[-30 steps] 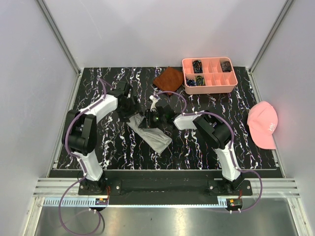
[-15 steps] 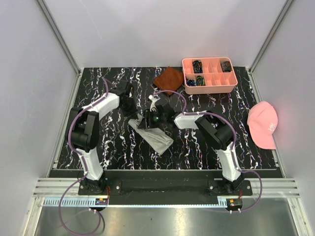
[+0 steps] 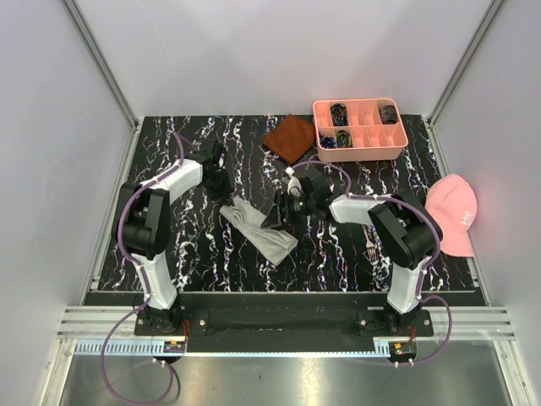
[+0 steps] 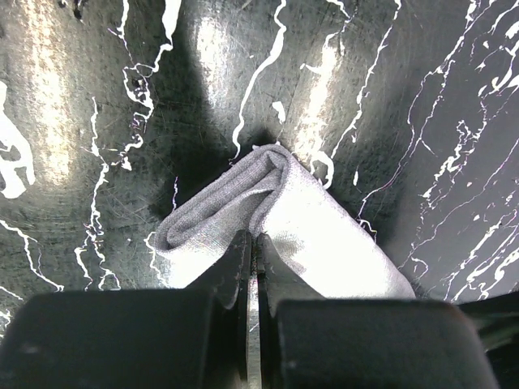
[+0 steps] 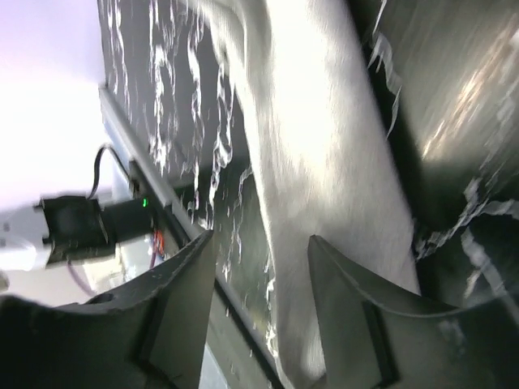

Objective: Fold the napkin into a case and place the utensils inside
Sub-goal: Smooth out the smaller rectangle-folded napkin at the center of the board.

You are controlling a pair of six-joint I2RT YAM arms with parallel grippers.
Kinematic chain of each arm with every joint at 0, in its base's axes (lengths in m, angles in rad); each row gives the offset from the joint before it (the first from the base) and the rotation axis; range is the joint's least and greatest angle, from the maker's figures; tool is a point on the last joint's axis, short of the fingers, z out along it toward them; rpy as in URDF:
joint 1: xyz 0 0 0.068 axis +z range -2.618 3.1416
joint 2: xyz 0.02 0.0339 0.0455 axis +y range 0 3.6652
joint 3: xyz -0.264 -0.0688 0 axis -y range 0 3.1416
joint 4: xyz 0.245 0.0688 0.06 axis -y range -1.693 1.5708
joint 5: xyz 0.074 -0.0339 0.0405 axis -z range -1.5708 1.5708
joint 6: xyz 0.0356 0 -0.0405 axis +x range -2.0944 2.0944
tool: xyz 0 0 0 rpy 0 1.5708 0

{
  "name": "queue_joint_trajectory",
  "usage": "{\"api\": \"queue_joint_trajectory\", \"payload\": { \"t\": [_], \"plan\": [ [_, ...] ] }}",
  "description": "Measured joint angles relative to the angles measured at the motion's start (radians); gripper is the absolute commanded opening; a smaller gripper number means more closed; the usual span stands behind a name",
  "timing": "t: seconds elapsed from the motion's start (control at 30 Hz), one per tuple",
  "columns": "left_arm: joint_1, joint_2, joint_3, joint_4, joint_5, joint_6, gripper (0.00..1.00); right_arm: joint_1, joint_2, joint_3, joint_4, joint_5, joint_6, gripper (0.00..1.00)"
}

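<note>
The napkin [image 3: 259,229] lies as a narrow, folded light grey strip, running diagonally on the black marbled table. My left gripper [image 3: 222,189] is at its far left end. In the left wrist view that gripper [image 4: 253,237] is shut, its tips pinching the napkin [image 4: 316,223] at a crease. My right gripper [image 3: 281,213] hovers at the strip's right side. In the right wrist view it [image 5: 259,239] stands open with nothing between its fingers, and the napkin [image 5: 324,162] lies below. A silver fork [image 3: 371,247] lies on the table beside the right arm.
A pink compartment tray [image 3: 359,153] with small dark items stands at the back right. A rust-brown cloth [image 3: 290,137] lies left of it. A pink cap [image 3: 452,214] rests at the table's right edge. White walls enclose the table.
My left gripper has shut at the napkin's far end. My right gripper has opened wider and drawn back to the right off the napkin, uncovering the fork.
</note>
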Motion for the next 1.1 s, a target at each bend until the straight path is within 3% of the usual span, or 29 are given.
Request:
{"api": "queue_joint_trajectory", "payload": {
  "t": [0.2,0.5,0.83,1.1],
  "plan": [
    [0.002,0.000,-0.001,0.003,0.002,-0.002,0.00,0.015,-0.025,-0.116,0.069,-0.068,0.058,0.40],
    [0.009,0.000,-0.003,0.010,0.016,-0.008,0.00,0.029,0.023,-0.208,0.192,-0.084,0.110,0.38],
    [0.013,0.000,-0.003,0.027,0.061,0.001,0.00,0.031,-0.129,-0.080,-0.114,0.002,-0.064,0.47],
    [0.018,0.000,-0.003,0.029,0.094,0.012,0.00,0.031,-0.108,-0.024,-0.100,0.050,-0.118,0.45]
  ]
}}
